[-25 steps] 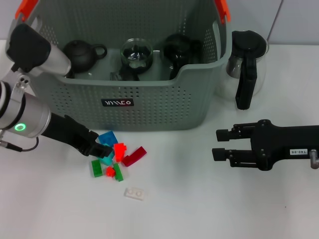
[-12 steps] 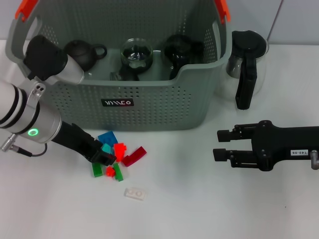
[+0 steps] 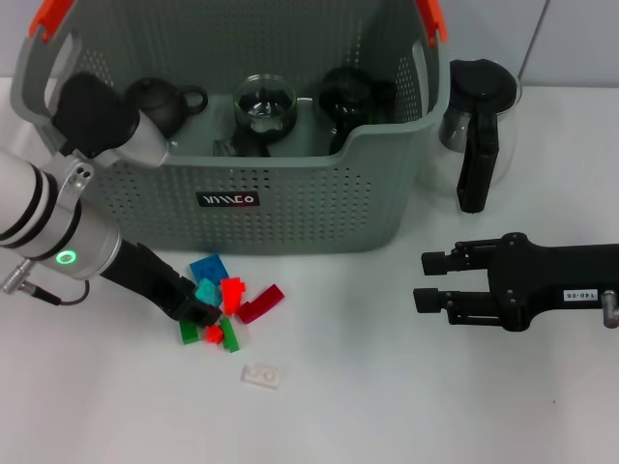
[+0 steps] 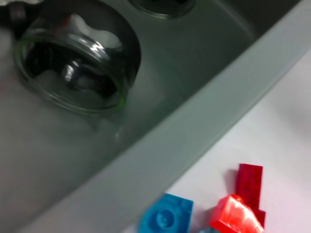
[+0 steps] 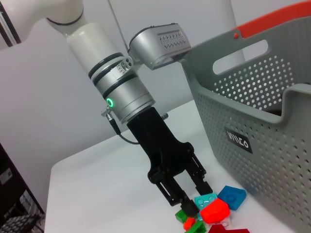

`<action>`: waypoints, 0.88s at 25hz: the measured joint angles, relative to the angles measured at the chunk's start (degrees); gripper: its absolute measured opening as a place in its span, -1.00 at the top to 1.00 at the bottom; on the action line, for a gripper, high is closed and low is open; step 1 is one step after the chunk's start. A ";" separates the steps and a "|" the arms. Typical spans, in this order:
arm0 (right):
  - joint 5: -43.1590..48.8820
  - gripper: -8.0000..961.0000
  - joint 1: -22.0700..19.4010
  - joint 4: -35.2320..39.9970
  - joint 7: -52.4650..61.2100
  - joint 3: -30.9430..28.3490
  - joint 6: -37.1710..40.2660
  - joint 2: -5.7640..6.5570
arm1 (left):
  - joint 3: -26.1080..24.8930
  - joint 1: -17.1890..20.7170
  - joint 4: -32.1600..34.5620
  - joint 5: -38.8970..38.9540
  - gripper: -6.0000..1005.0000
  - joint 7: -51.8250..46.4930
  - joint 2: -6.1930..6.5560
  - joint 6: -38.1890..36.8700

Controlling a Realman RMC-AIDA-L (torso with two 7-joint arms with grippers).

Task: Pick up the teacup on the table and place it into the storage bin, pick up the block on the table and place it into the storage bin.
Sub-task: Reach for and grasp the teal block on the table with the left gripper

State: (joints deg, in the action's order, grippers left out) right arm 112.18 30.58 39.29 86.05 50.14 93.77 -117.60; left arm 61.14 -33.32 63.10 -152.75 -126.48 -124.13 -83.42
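Several small blocks lie on the white table in front of the storage bin (image 3: 290, 193): a blue one (image 3: 206, 267), teal (image 3: 206, 290), red (image 3: 232, 288), dark red (image 3: 259, 304), green (image 3: 189, 332) and a pale one (image 3: 263, 375). My left gripper (image 3: 201, 311) is down among them, open, with its fingertips beside the teal block (image 5: 206, 200) and a green block (image 5: 184, 215). A glass teacup (image 3: 264, 101) sits inside the bin. My right gripper (image 3: 430, 280) hovers open over the table at the right, holding nothing.
A black teapot (image 3: 160, 104) and a dark cup (image 3: 348, 97) also sit in the bin. A glass coffee pot with a black handle (image 3: 479, 126) stands on the table right of the bin. Bare table lies between the blocks and the right gripper.
My left gripper has slid down toward the pile of blocks. The right arm has stayed still.
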 joint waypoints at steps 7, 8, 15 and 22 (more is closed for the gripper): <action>0.05 -0.22 0.01 0.00 0.08 -0.19 0.05 0.07 | 1.11 0.29 1.98 1.29 -0.13 0.37 -0.13 -4.38; 0.06 -0.22 0.01 0.00 0.08 -0.24 0.10 0.08 | 1.12 0.38 2.60 1.78 -0.13 0.42 -0.12 -5.50; 0.06 -0.22 -0.10 0.00 0.09 0.00 0.06 0.09 | 0.46 0.04 3.63 1.04 -0.13 0.07 0.11 -8.79; 0.06 -0.22 -0.26 0.00 0.09 -0.28 0.09 0.09 | -0.23 0.51 4.65 2.23 -0.13 0.02 -0.26 -6.90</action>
State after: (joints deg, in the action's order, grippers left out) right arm 112.24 30.32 39.29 86.13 49.85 93.86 -117.51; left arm 60.91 -32.81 67.75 -150.52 -126.46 -124.39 -90.32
